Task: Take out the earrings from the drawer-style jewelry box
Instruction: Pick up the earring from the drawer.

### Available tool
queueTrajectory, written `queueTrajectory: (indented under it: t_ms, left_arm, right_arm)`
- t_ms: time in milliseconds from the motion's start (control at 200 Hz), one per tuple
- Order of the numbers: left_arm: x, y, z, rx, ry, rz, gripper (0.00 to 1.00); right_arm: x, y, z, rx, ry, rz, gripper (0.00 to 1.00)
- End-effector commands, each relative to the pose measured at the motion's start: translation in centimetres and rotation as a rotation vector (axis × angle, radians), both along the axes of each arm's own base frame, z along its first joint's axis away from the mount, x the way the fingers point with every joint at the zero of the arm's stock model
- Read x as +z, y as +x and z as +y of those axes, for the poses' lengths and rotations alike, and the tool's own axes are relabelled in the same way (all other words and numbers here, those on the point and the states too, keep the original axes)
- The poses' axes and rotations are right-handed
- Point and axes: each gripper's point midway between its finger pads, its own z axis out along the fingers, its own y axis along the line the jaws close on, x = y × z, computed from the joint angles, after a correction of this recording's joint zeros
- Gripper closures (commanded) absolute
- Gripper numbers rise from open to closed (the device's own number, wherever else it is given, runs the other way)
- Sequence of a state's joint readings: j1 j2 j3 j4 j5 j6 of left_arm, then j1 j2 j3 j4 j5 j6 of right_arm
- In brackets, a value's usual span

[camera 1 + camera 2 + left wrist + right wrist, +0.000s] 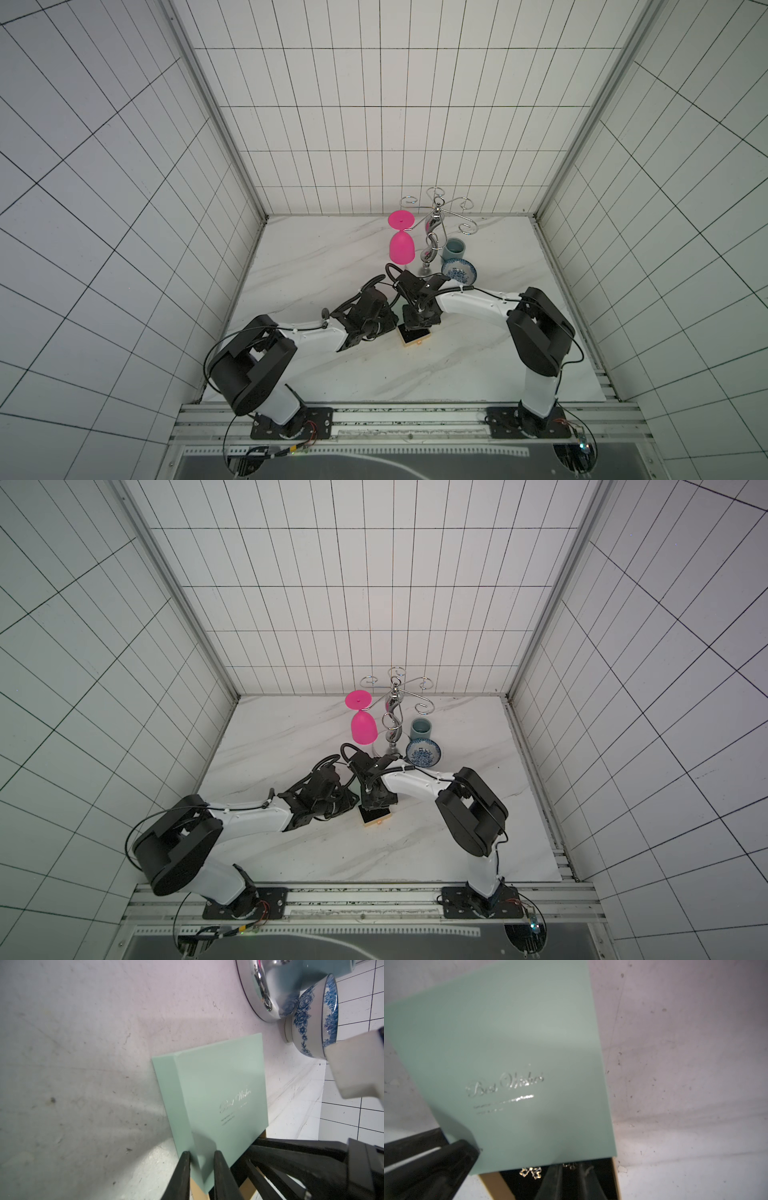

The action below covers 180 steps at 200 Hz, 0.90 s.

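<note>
Earrings: two, silvery, on the black lining of the drawer, which juts toward 6 o'clock from the one box at mid-table. One earring is half hidden behind the right gripper, whose jaws are too cut off to judge. Left gripper is clamped on the box's mint corner.

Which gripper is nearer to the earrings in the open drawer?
Right. The right gripper reaches into the drawer, right beside the earrings. The left gripper pinches a corner of the green box cover, outside the drawer.
</note>
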State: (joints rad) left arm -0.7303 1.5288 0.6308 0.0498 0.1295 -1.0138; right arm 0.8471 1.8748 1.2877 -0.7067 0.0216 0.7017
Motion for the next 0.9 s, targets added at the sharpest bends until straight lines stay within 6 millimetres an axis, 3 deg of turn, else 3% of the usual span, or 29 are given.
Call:
queueTrajectory:
  t_ms: [0,894]
  left_arm:
    - [-1.6,-1.0,0.6,-0.002,0.029,0.053,0.79]
    - [-1.9,-1.0,0.9,0.007,0.052,0.056,0.79]
  right_arm:
    - [1.7,1.6,1.3,-0.006,0.018,-0.056,0.86]
    - [4.6,1.2,1.4,-0.02,0.111,-0.058,0.9]
